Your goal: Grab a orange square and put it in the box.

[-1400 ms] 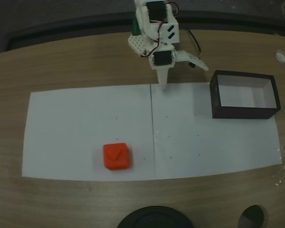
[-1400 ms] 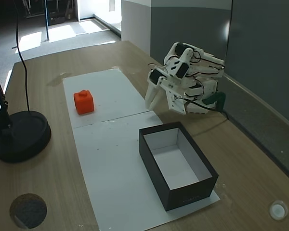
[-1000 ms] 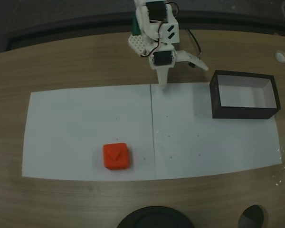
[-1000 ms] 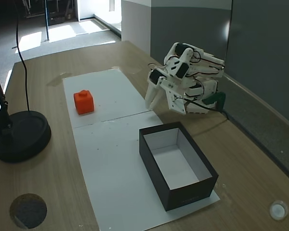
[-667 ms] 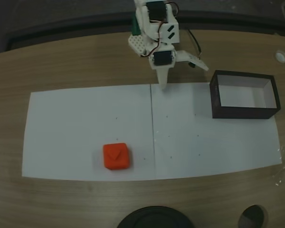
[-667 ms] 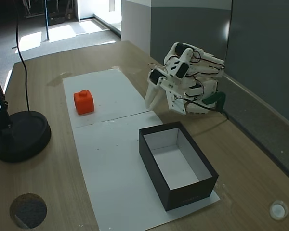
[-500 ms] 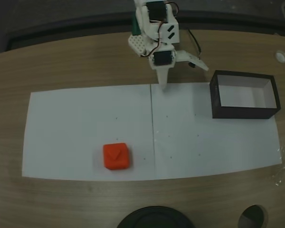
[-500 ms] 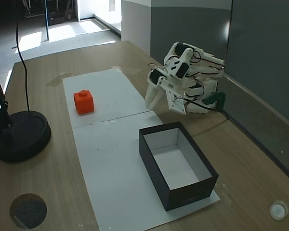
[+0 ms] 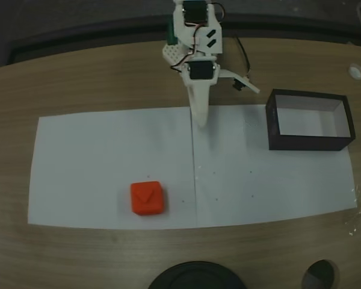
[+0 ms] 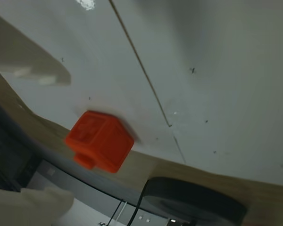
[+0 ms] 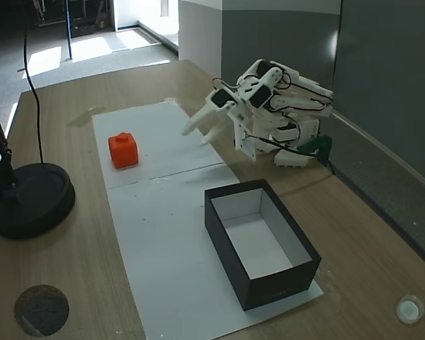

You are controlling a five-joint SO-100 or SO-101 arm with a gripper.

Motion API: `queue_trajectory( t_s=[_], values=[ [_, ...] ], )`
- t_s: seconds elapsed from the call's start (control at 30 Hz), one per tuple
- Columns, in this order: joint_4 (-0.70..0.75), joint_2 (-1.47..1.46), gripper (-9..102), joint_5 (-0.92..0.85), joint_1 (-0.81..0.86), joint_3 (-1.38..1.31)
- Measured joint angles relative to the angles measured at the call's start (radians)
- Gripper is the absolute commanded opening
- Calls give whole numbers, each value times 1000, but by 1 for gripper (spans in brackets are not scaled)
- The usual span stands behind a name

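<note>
Wrist view puts the orange square (image 10: pixel 99 141) at seven o'clock, untouched on the white paper (image 10: pixel 217 70). I see my gripper (image 11: pixel 196 133) spread apart and empty, well short of it. The box (image 11: pixel 262 243) sits empty; grabbing and placing both remain.

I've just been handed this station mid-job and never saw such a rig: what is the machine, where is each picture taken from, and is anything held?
It is a small white robot arm with jaws at its tip, the gripper. One fixed view looks down on the table; another looks along it from the side; the wrist view rides on the arm. On white paper lie the orange square and, at the far end, the box, open-topped with nothing in it. A black round base stands off the paper. The jaws are open, above the paper, well apart from the orange square. Nothing is held.
</note>
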Motion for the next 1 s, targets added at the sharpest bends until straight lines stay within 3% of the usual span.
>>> queue_trajectory(
  t_s=[0.23,0.5,0.77,1.0],
  values=[
    [-44,-132,31,77,94,-279],
    [-35,-758,31,78,94,-652],
    [198,-1574,31,118,97,-1233],
    [364,-2026,32,143,97,-1646]
  ],
)
